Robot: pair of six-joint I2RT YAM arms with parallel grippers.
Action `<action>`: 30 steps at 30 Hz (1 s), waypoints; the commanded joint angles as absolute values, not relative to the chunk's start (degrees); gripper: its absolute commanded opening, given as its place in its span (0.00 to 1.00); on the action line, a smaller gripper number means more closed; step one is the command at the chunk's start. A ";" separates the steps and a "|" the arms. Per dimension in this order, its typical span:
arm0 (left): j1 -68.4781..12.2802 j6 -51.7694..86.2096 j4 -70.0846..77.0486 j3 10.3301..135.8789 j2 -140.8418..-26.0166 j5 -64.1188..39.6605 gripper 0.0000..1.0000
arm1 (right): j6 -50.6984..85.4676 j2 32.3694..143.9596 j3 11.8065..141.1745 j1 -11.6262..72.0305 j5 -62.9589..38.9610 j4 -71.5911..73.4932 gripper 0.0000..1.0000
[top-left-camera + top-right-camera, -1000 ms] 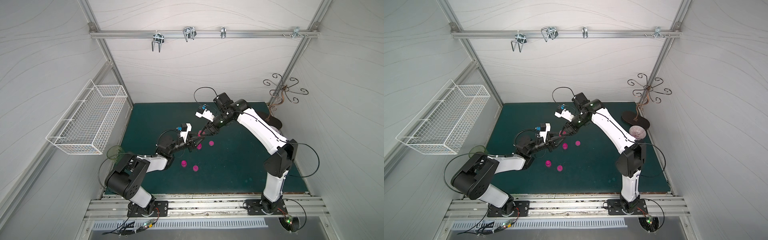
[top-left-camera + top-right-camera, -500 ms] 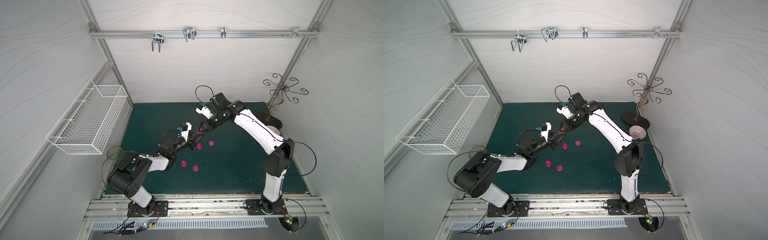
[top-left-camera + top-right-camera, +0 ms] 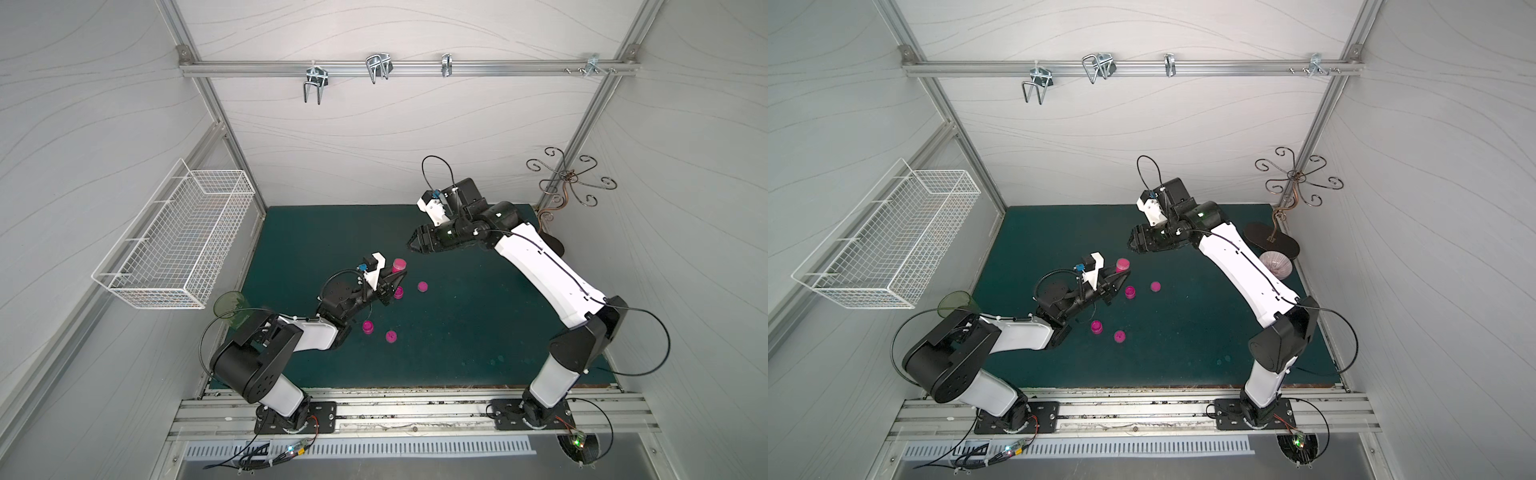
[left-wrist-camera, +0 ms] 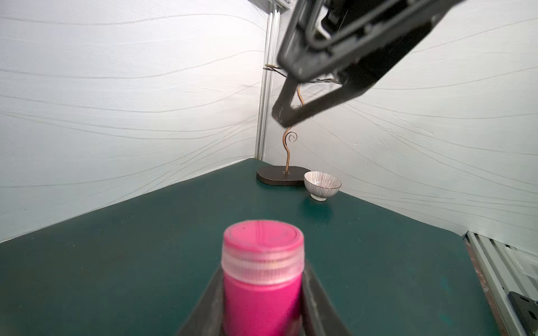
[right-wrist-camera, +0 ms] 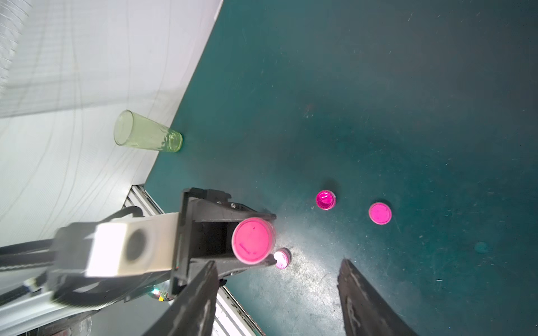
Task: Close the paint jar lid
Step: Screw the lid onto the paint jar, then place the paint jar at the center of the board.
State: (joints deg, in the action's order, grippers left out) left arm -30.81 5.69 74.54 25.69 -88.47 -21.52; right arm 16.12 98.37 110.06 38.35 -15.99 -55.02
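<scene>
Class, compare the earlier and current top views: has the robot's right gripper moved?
Yes. The right gripper has drawn back from the capped pink paint jar, toward the scrolled metal stand in the back corner, its fingers now open.

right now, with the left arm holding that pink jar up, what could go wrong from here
1. The lid sits on the paint jar, but the right jaws stand open and clear of it; I cannot tell that it is tight, so it may work loose.
2. A small pink pot lies on the mat almost under the held jar, and an open-looking pot is close by; lowering the jar could knock them.
</scene>
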 commanded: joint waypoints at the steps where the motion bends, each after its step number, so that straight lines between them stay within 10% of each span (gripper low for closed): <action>1: -31.24 4.03 80.60 25.84 -87.73 -21.45 0.00 | 15.83 99.65 109.90 40.24 -18.55 -57.97 0.67; 18: -31.38 3.79 80.60 25.40 -86.83 -21.58 0.00 | 15.91 107.28 111.19 42.09 -20.19 -57.04 0.65; 30: -31.38 3.87 80.53 25.95 -87.41 -21.15 0.00 | 13.38 108.57 111.53 44.42 -21.22 -60.04 0.45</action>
